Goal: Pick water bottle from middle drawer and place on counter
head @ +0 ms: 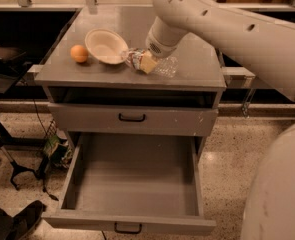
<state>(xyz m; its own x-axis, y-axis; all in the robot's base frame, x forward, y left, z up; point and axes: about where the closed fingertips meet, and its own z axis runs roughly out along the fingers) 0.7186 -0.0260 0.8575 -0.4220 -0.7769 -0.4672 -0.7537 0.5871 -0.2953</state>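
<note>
1. So, the small clear crinkly plastic water bottle with the red, green and white label band [166, 68] isn't in the drawer. It's lying on its side on the broad, flat, matte grey metal surface [87, 74] that tops the cabinet, near the front edge and just right of a shallow cream bowl [106, 45].
2. The end effector [148, 61] sits right down on the bottle's middle, at the end of the big white arm [227, 29] reaching in from the right. I can't tell whether it's clamped on the bottle or loose. A yellowish part of it lies over the label area, and that's all I can make out.
3. The wide, deep grey metal middle drawer [137, 179] is pulled fully out at the bottom of the cabinet and its plain floor is bare. The shallower grey drawer front [132, 119] above it is closed.
4. My guess on why it's sideways: a hold across the body sets it down flat instead of upright.
5. A small orange round fruit [79, 53] sits left of the bowl, well apart from the bottle, so it's out of the way.
6. I'd say the placing is basically done. What's left is letting go and backing off cleanly. Since a round bottle on its side can roll, a sloppy retreat could send it toward the front edge.
</note>
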